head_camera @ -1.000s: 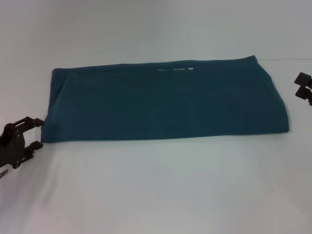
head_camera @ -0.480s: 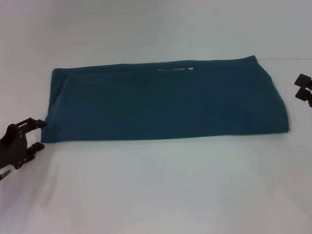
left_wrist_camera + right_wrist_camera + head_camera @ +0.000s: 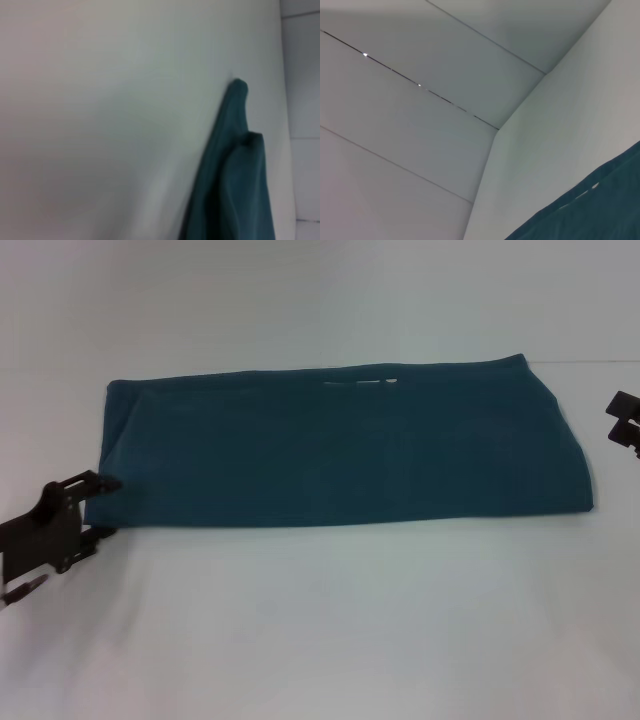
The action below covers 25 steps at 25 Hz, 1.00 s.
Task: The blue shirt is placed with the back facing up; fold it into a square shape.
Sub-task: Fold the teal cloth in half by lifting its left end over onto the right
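Note:
The blue shirt (image 3: 340, 445) lies flat on the white table (image 3: 330, 620) as a long folded band running left to right. A bit of white print (image 3: 362, 382) shows at its far edge. My left gripper (image 3: 104, 507) is open at the shirt's near left corner, with one finger over the cloth and the other just off its near edge. The left wrist view shows that end of the shirt (image 3: 235, 175) as rumpled folds. My right gripper (image 3: 626, 421) hangs open just off the shirt's right end, not touching it. A corner of the shirt (image 3: 600, 212) appears in the right wrist view.
White table surface surrounds the shirt on every side, with a wide stretch in front of it. Pale wall panels (image 3: 420, 100) stand beyond the table's far edge.
My left gripper has moved right and slightly away from me, from beside the shirt onto its near left corner. The right gripper has not moved. The shirt has not moved.

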### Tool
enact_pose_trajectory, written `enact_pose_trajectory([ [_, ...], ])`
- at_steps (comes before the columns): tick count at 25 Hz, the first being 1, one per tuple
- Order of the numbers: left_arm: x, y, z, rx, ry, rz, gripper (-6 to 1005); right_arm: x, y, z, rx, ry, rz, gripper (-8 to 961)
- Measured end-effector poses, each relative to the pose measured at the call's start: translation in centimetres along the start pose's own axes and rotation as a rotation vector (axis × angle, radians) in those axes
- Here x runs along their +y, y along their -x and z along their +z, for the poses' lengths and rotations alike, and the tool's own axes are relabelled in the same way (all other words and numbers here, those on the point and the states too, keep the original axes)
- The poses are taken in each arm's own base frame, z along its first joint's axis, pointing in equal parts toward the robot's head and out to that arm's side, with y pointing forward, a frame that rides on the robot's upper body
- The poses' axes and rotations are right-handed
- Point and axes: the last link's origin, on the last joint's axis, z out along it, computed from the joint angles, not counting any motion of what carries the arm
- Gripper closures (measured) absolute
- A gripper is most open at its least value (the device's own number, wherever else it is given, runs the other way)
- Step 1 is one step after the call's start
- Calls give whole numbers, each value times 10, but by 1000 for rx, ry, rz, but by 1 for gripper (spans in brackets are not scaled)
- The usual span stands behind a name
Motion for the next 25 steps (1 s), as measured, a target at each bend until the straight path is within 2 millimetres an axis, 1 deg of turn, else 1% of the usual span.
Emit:
enact_pose_trajectory([
  [5, 10, 3, 13, -18, -4, 23, 322, 0, 0, 0, -2, -3, -2, 264],
  [11, 20, 3, 24, -20, -12, 52, 324, -1, 1, 0, -3, -4, -3, 263],
  [15, 21, 1, 26, -8, -19, 56, 325, 0, 2, -1, -9, -2, -3, 263],
  [22, 15, -2, 22, 21, -31, 45, 327, 0, 3, -2, -23, 1, 0, 263],
  [25, 19, -2, 26, 19, -27, 65, 327, 0, 3, -2, -22, 0, 0, 263],
])
